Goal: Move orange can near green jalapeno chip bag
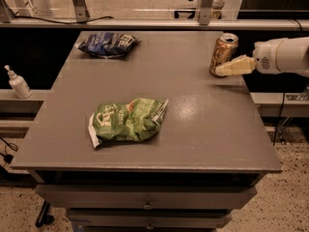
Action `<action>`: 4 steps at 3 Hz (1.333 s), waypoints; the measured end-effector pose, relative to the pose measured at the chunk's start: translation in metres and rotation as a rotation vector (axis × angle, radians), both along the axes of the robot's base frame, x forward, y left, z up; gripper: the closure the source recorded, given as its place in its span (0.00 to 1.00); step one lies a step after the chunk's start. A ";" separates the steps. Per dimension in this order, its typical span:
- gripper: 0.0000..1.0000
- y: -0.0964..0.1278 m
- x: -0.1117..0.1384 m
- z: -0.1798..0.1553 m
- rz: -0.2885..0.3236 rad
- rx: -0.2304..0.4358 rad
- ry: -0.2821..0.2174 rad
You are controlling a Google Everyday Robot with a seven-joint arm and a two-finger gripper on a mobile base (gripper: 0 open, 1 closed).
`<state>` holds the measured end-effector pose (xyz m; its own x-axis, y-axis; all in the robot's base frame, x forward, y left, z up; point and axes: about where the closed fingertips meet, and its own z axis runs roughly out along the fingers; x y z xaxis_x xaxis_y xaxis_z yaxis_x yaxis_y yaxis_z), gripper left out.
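Observation:
The orange can (222,51) stands upright at the table's far right edge. The green jalapeno chip bag (127,120) lies crumpled near the table's front, left of centre and well away from the can. My gripper (228,69) reaches in from the right on a white arm. Its cream tip is at the can's lower right side and overlaps it in the camera view. I cannot tell whether it touches the can.
A dark blue chip bag (107,43) lies at the far left of the grey table (203,129). A white pump bottle (18,83) stands on a ledge to the left. Metal frame posts rise behind the table. Drawers sit under the tabletop.

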<state>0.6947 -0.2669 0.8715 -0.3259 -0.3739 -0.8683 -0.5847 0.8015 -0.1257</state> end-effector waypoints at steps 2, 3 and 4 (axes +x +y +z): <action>0.18 0.037 -0.009 -0.006 0.075 0.117 0.069; 0.41 0.048 -0.007 -0.003 0.123 0.134 0.039; 0.65 0.053 -0.007 0.000 0.153 0.128 -0.001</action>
